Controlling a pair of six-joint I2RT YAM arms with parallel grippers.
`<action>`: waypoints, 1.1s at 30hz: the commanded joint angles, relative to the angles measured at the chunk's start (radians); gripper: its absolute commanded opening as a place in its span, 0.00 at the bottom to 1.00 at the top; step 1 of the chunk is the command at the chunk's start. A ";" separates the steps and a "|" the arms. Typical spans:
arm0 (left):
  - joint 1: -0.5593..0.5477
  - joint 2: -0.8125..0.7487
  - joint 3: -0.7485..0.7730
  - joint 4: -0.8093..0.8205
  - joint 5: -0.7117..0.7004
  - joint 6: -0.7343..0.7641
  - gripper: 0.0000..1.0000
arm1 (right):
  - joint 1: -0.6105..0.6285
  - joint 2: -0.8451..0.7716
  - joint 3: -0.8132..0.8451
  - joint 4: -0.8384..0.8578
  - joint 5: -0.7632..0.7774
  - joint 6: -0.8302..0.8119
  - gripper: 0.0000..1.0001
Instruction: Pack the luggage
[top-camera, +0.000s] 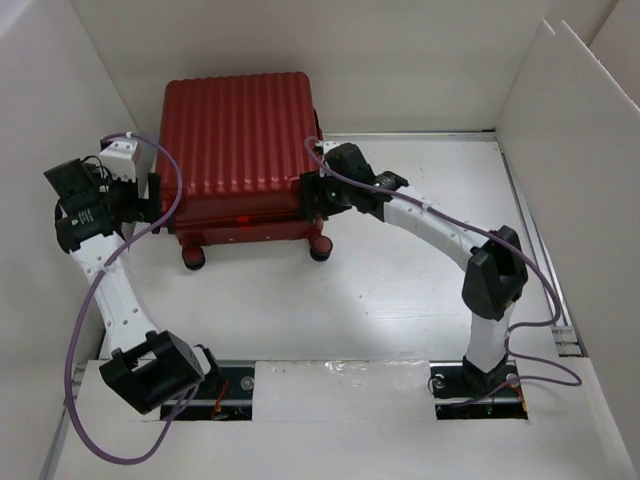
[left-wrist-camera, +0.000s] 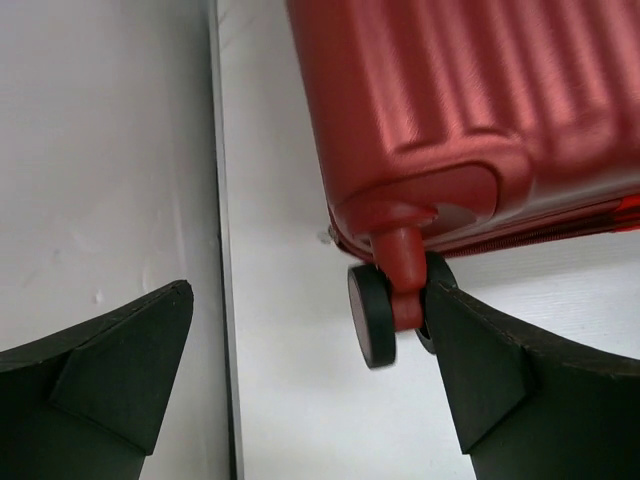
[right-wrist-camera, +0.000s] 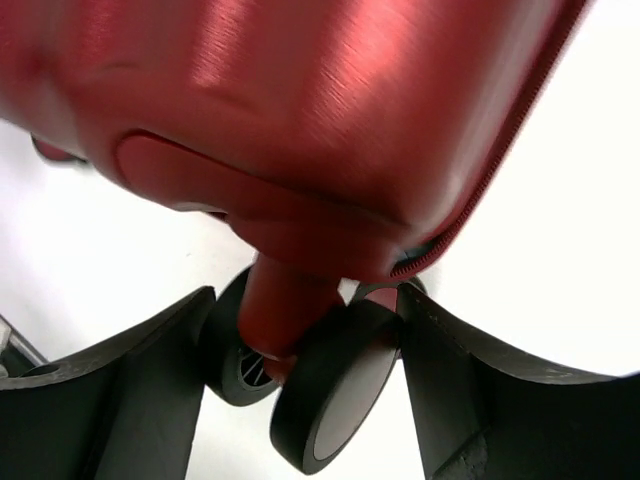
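The luggage (top-camera: 240, 140) is a dark red ribbed suitcase lying flat and closed at the back of the table, its black wheels (top-camera: 192, 258) facing the near side. My left gripper (top-camera: 150, 205) hangs open at its left near corner. In the left wrist view the left gripper (left-wrist-camera: 310, 370) holds nothing, and one wheel (left-wrist-camera: 372, 315) stands just beside its right finger (left-wrist-camera: 490, 370). My right gripper (top-camera: 308, 195) is at the right near corner. There the right gripper (right-wrist-camera: 305, 370) is shut around a twin caster wheel (right-wrist-camera: 335, 400), with a finger against each side.
White panels wall in the table on the left (top-camera: 40, 120), back and right (top-camera: 570, 150). The left panel (left-wrist-camera: 100, 150) stands close to my left gripper's outer finger. A metal rail (top-camera: 545, 270) runs along the right edge.
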 joint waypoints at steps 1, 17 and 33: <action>-0.058 -0.064 0.038 0.036 0.042 0.048 1.00 | -0.160 -0.123 -0.139 0.000 0.121 -0.013 0.00; -0.722 0.042 0.219 -0.290 0.031 0.449 0.99 | -0.599 -0.172 -0.053 -0.051 0.040 -0.364 0.00; -1.159 0.175 0.179 -0.523 -0.229 1.148 0.99 | -0.631 -0.235 -0.056 -0.144 -0.139 -0.377 0.73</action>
